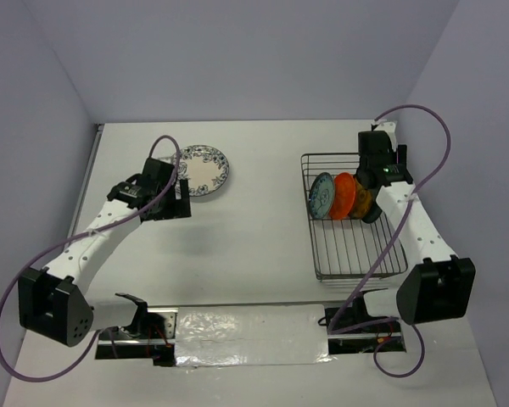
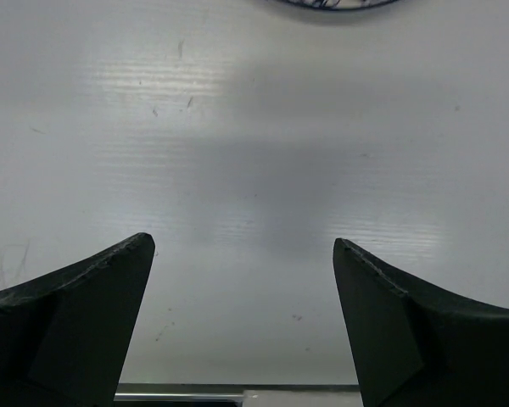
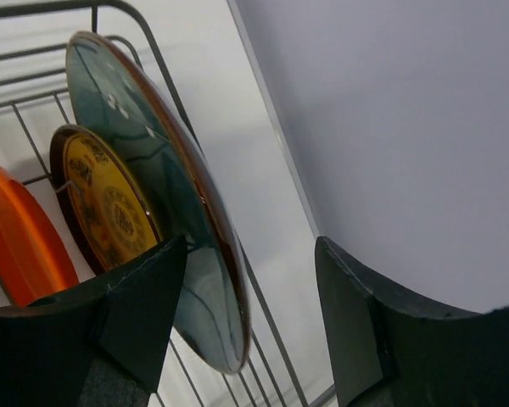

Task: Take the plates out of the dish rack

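The dish rack stands at the right. Upright in it are a blue-white patterned plate, an orange plate and a yellow-brown plate. My right gripper hangs over the rack's right side. In the right wrist view it is open, its jaws straddling the rim of a large teal plate with a red-brown edge; the right finger stands apart from the plate. A white floral-rimmed plate lies flat on the table. My left gripper is beside it, open and empty.
The rack's wire rim runs close behind the teal plate, with the right wall just beyond. The yellow-brown plate stands tight against the teal one, with the orange plate beyond it. The floral plate's edge shows at the top of the left wrist view.
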Robot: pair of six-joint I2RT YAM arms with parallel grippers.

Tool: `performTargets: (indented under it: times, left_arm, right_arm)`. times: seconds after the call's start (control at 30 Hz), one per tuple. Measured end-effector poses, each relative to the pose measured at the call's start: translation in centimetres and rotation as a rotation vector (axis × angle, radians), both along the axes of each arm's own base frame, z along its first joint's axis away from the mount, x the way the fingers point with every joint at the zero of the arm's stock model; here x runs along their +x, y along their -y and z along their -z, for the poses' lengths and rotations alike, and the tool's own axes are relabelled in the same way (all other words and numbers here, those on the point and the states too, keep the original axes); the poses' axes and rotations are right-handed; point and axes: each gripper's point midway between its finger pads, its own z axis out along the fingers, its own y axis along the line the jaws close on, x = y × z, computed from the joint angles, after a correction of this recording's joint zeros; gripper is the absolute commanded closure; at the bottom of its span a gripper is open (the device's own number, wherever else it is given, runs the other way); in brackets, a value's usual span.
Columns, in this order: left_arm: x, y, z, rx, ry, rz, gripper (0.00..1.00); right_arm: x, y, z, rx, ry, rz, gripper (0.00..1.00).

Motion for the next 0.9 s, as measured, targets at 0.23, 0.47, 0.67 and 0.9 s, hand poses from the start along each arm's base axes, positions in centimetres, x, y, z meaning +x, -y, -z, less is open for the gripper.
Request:
performTargets:
  times: [0.23,0.47,0.67,0.9]
  left_arm:
    - [-2.2,-0.8,3.0,0.043,-0.072,0.042,0.00]
    - [-1.6,-0.3,2.4,0.023,-0.035,0.061,0.01]
    - [-1.5,-0.2,2.3,0.023,-0.027,0.071,0.01]
    - [-1.5,-0.2,2.2,0.022,-0.023,0.071,0.01]
  right_arm:
    - [1.0,0.1,2.3,-0.006,-0.061,-0.001,0.64]
    - [0.8,0.0,1.9,-0.021,-0.069,-0.025,0.95]
    - [0.7,0.3,1.9,-0.020,-0.066,-0.012,1.00]
    - [1.2,-0.1,1.9,-0.023,-0.079,-0.065,1.00]
